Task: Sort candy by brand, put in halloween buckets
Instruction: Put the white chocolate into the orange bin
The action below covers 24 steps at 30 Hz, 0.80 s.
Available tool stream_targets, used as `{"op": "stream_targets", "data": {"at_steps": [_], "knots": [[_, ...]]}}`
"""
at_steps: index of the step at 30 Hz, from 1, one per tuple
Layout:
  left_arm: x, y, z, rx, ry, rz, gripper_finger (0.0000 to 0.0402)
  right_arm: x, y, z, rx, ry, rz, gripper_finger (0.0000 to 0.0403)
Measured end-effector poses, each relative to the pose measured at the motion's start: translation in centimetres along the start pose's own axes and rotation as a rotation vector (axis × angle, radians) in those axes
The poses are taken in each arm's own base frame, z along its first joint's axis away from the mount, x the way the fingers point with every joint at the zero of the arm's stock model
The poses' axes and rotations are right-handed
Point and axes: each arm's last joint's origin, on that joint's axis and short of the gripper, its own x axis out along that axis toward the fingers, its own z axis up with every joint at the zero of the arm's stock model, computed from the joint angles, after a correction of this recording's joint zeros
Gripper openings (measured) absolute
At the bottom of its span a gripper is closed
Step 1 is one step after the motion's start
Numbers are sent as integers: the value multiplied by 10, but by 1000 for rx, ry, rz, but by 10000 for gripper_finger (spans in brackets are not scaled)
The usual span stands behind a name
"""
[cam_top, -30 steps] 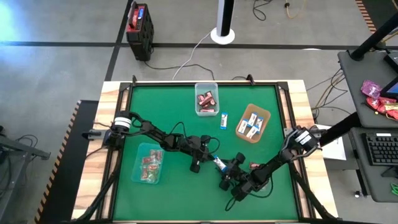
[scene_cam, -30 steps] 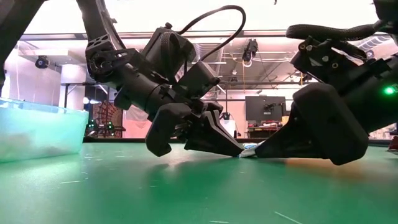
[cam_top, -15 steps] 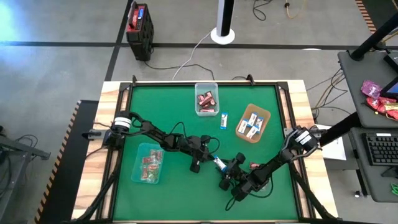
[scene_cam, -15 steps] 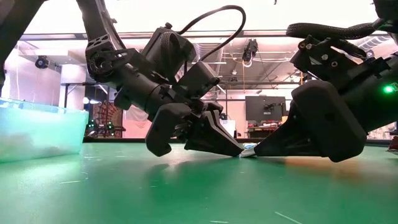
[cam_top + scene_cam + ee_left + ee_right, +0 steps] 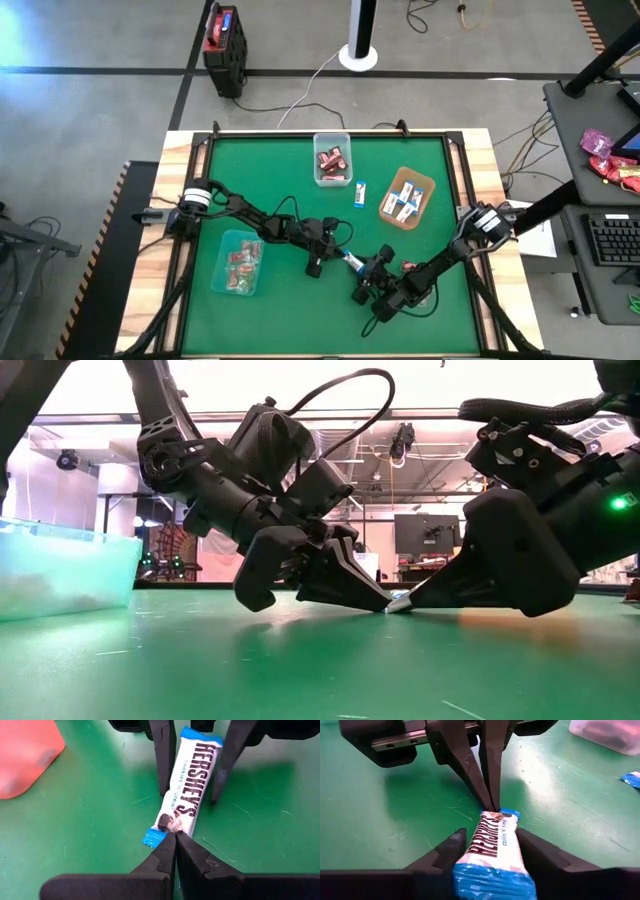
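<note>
A blue-and-white candy bar [image 5: 352, 262] lies flat on the green mat near the table's middle, toward the near edge. My left gripper [image 5: 175, 836] is shut, its tips on the bar's end. From the opposite side my right gripper [image 5: 490, 834] is open and straddles the bar's other half [image 5: 192, 785], one finger along each long side. The low view shows both grippers' tips meeting low over the candy [image 5: 398, 602]. A clear tub [image 5: 332, 136], a brown tray [image 5: 428, 182] and a teal tub [image 5: 218, 270] each hold sorted candy. My left gripper's shut fingertips [image 5: 172, 845] bear on the bar's end [image 5: 167, 822], just inside the blue crimp. They slant down from the table's left side, in line with the bar, which lies flat on the mat. My right gripper has one finger [image 5: 164, 770] against one long side [image 5: 176, 775] of the bar. The other finger [image 5: 220, 775] stands a narrow gap off the opposite side. The fingers slant down from the table's right near side and run along the bar.
A loose blue-and-white piece [image 5: 360, 193] lies between the clear tub and the brown tray. A dark red piece [image 5: 409, 267] lies on the mat beside my right arm. Bare mat stretches along the near edge and in the far left part.
In the low view the visible finger of my right gripper has shifted a little toward the candy and my left gripper. The candy bar lies where it was.
</note>
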Motion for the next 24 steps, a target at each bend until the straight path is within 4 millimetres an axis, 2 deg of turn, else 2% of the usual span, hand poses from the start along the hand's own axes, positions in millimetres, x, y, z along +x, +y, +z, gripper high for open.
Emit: {"op": "stream_targets", "data": {"at_steps": [6,18,24], "knots": [[0,0,0,0,-3,-2,0,0,0,0,-10,-5,-4,97],[-7,1,8,-67,-10,3,0,0,0,1,6,-11,-3,107],[-22,11,28,-63,-45,27,0,-3,0,6,6,-21,-3,96]]}}
